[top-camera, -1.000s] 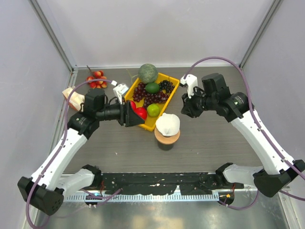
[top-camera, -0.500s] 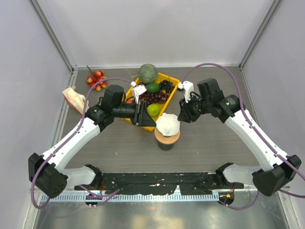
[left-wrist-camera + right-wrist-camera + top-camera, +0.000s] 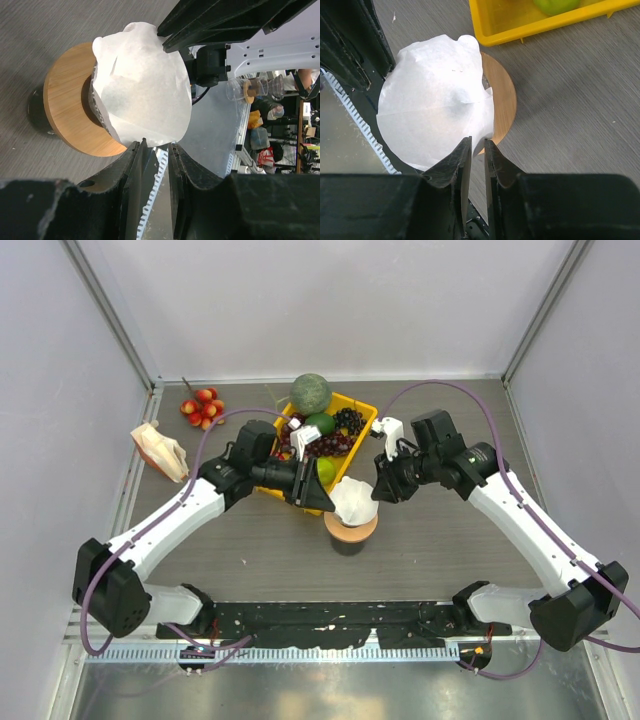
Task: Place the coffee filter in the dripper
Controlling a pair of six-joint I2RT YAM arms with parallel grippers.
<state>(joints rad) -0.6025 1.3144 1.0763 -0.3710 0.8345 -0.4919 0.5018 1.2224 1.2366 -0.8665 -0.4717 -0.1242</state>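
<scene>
Now the left gripper [image 3: 156, 150] and the right gripper [image 3: 474, 150] each sit at opposite edges of the coffee filter [image 3: 354, 498], jaws nearly together with a slim gap; whether either pinches the paper is unclear. That white filter stands opened in the dripper [image 3: 97, 107], which rests in a wooden ring [image 3: 502, 97] beside the yellow tray [image 3: 340, 472].

One white filter [image 3: 353, 499], one wooden ring [image 3: 351, 529], one yellow tray [image 3: 371, 420], one lime, one avocado, one melon [image 3: 310, 393].

White paper filter [image 3: 352, 501] hemmed in by left fingers [image 3: 312, 486] on one side and right fingers [image 3: 382, 484] on the other, yellow fruit tray [image 3: 340, 478] just behind, bare surface [image 3: 420, 555] open toward the near edge.
</scene>
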